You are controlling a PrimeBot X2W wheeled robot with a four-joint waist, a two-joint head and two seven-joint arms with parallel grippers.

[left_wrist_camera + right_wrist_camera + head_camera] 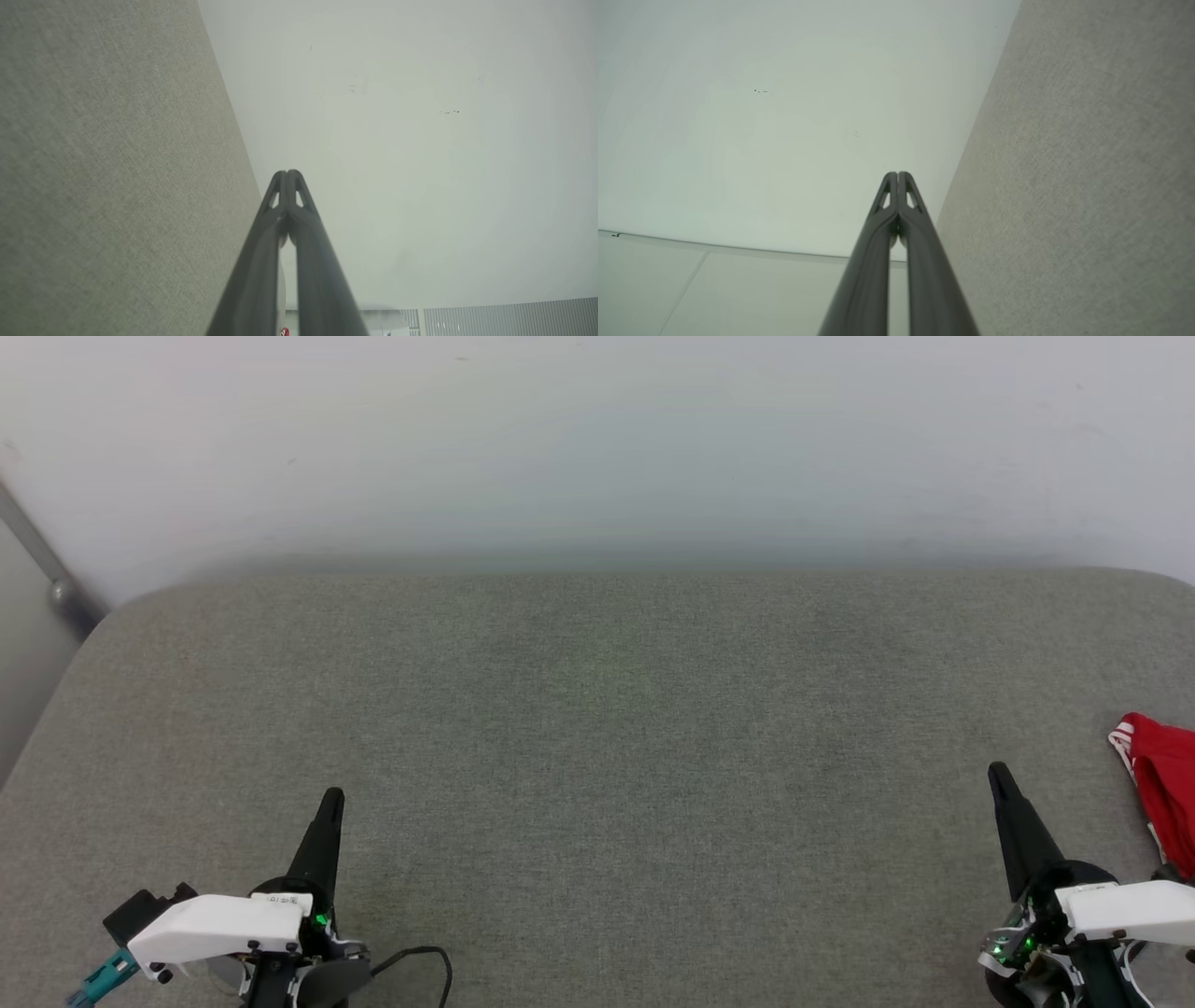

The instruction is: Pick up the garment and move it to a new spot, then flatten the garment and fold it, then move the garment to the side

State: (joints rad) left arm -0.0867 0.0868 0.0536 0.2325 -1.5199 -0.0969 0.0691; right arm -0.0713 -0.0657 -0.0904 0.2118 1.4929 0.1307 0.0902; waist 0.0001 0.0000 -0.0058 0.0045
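The garment [1167,793] is a red cloth with white-and-red striped trim, bunched at the far right edge of the head view and cut off by the frame. My right gripper [999,775] stands just left of it, apart from the cloth, fingers pressed together and empty. At the lower left my left gripper [332,798] is also shut with nothing in it. In the left wrist view the left gripper [288,173] points at the wall with its tips touching. The right gripper [897,175] in the right wrist view looks the same.
A grey fabric surface [597,747] spreads across the head view, with rounded far corners. A pale wall [597,448] rises behind it. A dark pole [47,569] leans at the far left. A black cable [420,961] loops beside the left wrist.
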